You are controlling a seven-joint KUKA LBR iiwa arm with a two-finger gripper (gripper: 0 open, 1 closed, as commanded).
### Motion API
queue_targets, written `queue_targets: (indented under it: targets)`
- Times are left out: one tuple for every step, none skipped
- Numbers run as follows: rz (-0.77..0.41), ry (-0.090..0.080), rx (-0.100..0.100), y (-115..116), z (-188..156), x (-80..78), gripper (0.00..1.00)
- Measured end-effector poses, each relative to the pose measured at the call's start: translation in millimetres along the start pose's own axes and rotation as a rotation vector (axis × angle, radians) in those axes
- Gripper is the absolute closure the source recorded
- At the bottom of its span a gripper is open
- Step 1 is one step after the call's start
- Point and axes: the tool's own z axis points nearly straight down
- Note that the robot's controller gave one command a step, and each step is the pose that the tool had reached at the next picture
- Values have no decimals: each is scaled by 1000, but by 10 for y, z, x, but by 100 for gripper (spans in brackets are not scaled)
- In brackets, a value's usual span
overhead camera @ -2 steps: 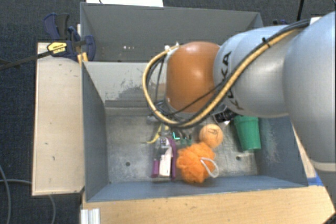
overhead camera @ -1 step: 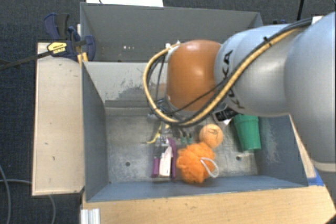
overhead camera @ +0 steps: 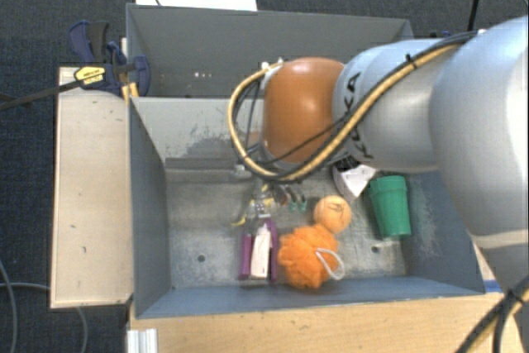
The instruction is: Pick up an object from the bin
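Below your gripper (overhead camera: 263, 212) nothing has left the bin (overhead camera: 153, 202) yet, so count the pick as under way but unfinished. The arm (overhead camera: 430, 107) reaches in over the floor, and its orange cover (overhead camera: 299, 107) hides most of the gripper. You cannot tell whether it is open or closed, and nothing shows held in it. By my judgement the approach is largely made, with the gripper low over the floor. The grasp and the lift are left.

By size among the loose things:
- A green cup (overhead camera: 389, 207) lies well off from the gripper, on the arm's side.
- An orange pouf (overhead camera: 306, 258) sits near the gripper, toward the front wall (the lower one in the view) and a little to the arm's side.
- A purple and white pack (overhead camera: 257, 254) lies just beside the gripper on the front-wall side. It is the nearest thing to the gripper and, I judge, the best placed for a pick.
- A small peach ball (overhead camera: 332, 212) rests near the gripper on the arm's side, close above the pouf.

The pack lies flat. Its long axis runs from the gripper toward the front wall, with one short end pointing at the gripper and the other at the wall. You cannot tell which end is its top.
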Motion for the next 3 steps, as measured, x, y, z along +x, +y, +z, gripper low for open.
queue_targets:
  targets:
    - [-161, 6, -7, -84, 269, -223, 0]
    - [-157, -13, -4, -106, 271, -252, 0]
    - [-241, -17, -13, -238, 275, -303, 0]
